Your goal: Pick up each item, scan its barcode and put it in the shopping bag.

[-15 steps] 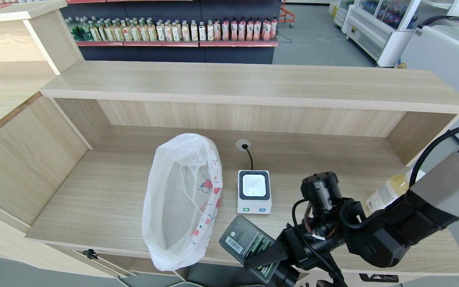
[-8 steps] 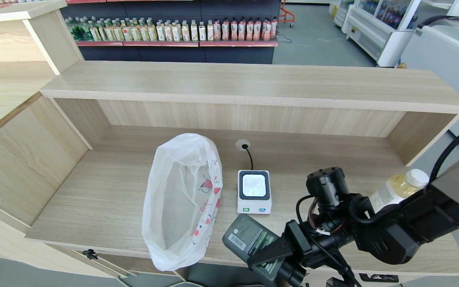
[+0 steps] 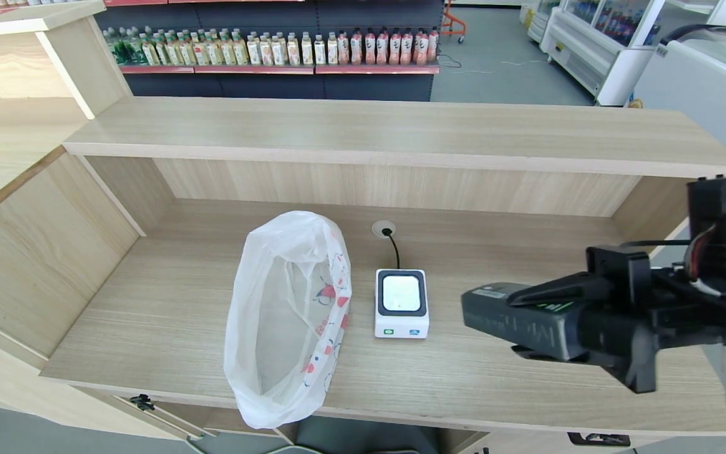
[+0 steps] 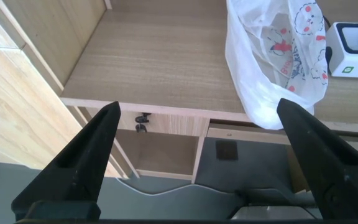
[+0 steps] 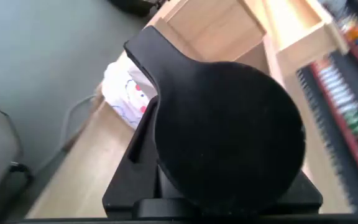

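My right pincer (image 3: 530, 325) is clamped on a dark packet (image 3: 492, 315), one finger over its top and one beneath. It holds the packet roughly level, to the right of the white scanner (image 3: 401, 302) and apart from it. The scanner sits on the counter (image 3: 149, 302), window facing up, with a black cable (image 3: 394, 249) running back to a hole in the counter. Just left of the scanner sits the white shopping bag (image 3: 287, 315), mouth open, reaching the counter's near edge. My left pincer (image 4: 197, 165) hangs with its fingers (image 4: 73, 168) wide apart, holding nothing, well above counter height, before the counter's front edge.
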